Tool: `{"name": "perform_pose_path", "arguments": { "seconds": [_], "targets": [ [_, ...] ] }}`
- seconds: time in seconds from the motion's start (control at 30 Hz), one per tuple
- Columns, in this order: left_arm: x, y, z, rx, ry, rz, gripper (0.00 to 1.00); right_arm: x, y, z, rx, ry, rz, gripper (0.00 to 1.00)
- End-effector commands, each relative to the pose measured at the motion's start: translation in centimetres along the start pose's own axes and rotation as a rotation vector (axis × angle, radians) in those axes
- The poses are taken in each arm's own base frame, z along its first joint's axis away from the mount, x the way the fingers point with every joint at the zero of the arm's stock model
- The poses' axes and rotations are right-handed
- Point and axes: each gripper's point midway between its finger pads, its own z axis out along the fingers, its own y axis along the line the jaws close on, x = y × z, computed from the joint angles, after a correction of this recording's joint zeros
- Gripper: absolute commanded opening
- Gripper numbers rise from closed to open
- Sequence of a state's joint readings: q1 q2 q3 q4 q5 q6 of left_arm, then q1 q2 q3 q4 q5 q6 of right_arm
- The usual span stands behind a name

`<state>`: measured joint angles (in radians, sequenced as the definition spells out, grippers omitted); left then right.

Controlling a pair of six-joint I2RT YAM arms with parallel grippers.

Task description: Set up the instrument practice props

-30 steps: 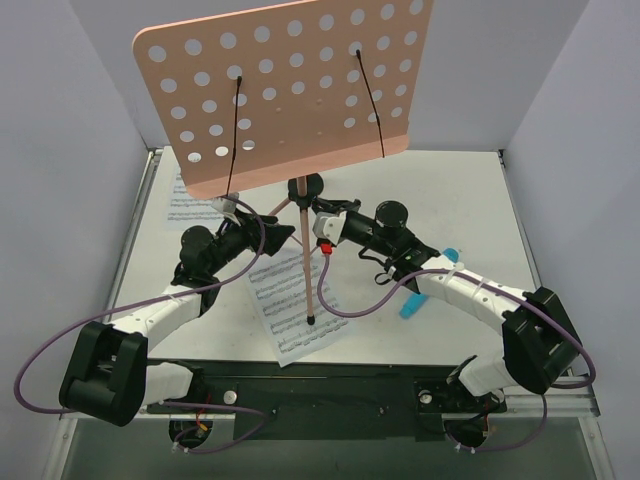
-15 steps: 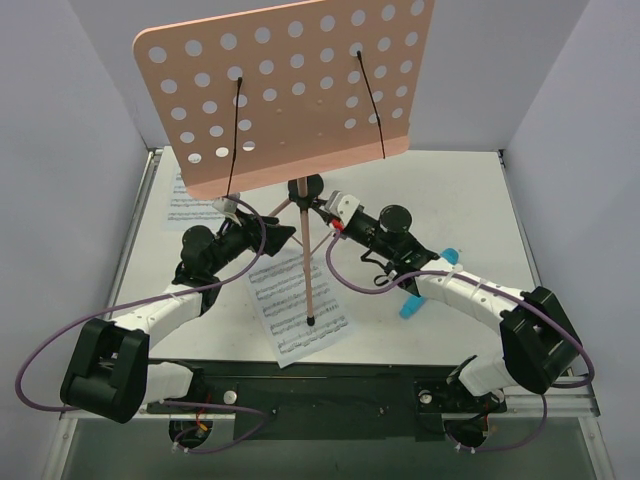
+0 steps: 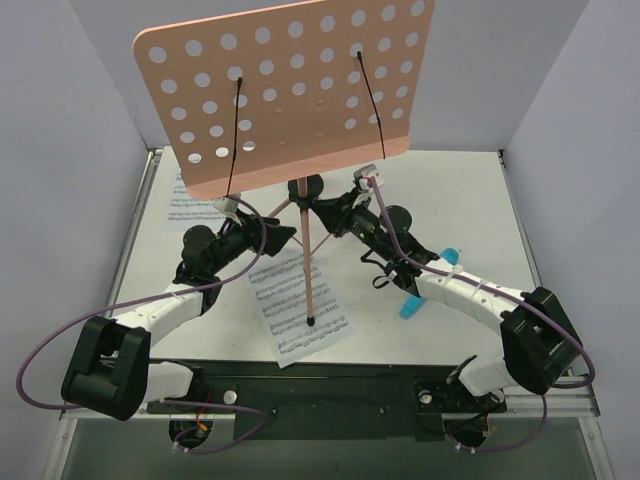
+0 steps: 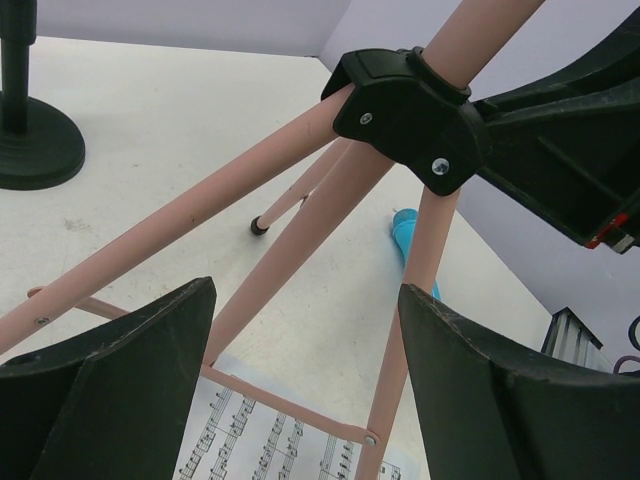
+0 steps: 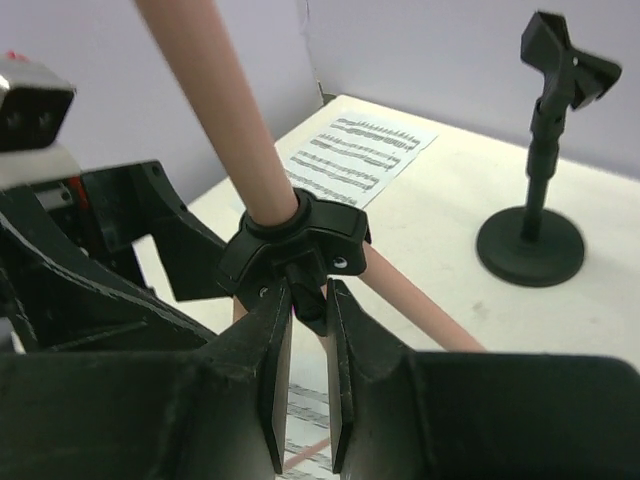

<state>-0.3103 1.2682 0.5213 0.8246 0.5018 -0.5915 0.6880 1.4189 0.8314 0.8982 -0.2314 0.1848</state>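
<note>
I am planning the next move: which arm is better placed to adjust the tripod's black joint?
Probably right: the right gripper pinches the joint, while the left gripper stands open beside the legs.

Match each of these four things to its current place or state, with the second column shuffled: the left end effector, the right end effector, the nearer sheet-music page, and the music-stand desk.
Column one
1. left end effector
2. right end effector
3. nearer sheet-music page
4. music-stand desk

Column two
A. lying flat beneath the tripod
B. shut on the tripod's black joint
C. open, beside the tripod's legs
D. raised on top of the tripod, with no page on it

Pairs: 1-C, 2-B, 3-A, 4-D
</note>
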Motion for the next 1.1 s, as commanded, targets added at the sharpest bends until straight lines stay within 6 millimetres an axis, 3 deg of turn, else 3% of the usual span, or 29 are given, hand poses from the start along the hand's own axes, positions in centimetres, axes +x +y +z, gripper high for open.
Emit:
{"name": "perform_pose_path", "arguments": {
  "seconds": [0.0,0.03,0.07,0.1,0.37,0.6,0.73,0.87,0.93,1.0,1.03,1.07],
  "targets": [
    [-2.0,-1.0,0.6,0.049,-0.049,0.032,0.84,-2.7,0.2,-0.2,0.101,-0.067,0.428,0.0],
    [-2.0,-1.0,0.6,0.049,-0.051,0.033,0.84,-1.7,0.1,-0.2,0.131,-0.024,0.509,0.0],
    [-2.0,-1.0,0.6,0.047,-0.051,0.034,0.84,-2.2,0.3,0.1,0.131,-0.021,0.554,0.0],
    [-2.0,-0.9,0.6,0.047,-0.051,0.035,0.84,-1.3,0.3,0.0,0.159,0.023,0.619,0.0],
    [-2.2,-1.4,0.6,0.062,-0.047,0.048,0.84,-0.8,0.3,-0.3,0.273,0.011,1.138,0.0],
    [-2.2,-1.6,0.5,0.066,-0.043,0.05,0.84,-3.3,2.4,1.1,0.188,-0.019,1.771,0.0],
    [-2.2,-1.7,0.5,0.066,-0.045,0.051,0.84,-4.5,3.2,2.0,0.132,-0.013,1.891,0.0],
    [-2.1,-1.7,0.3,0.061,-0.043,0.051,0.84,-4.7,2.9,1.7,0.141,-0.058,1.863,0.0],
    [-2.2,-1.9,0.3,0.065,-0.044,0.054,0.84,-4.4,2.7,1.5,0.13,-0.073,1.797,0.12],
    [-2.1,-1.8,0.2,0.062,-0.04,0.053,0.84,-4.0,2.5,1.2,0.105,-0.076,1.704,0.33],
    [-2.0,-1.8,0.2,0.063,-0.038,0.052,0.84,-3.9,1.9,0.8,0.085,-0.094,1.614,0.49],
    [-2.0,-1.7,0.2,0.062,-0.037,0.051,0.84,-3.1,1.9,0.5,0.078,-0.074,1.578,0.52]
  ]
}}
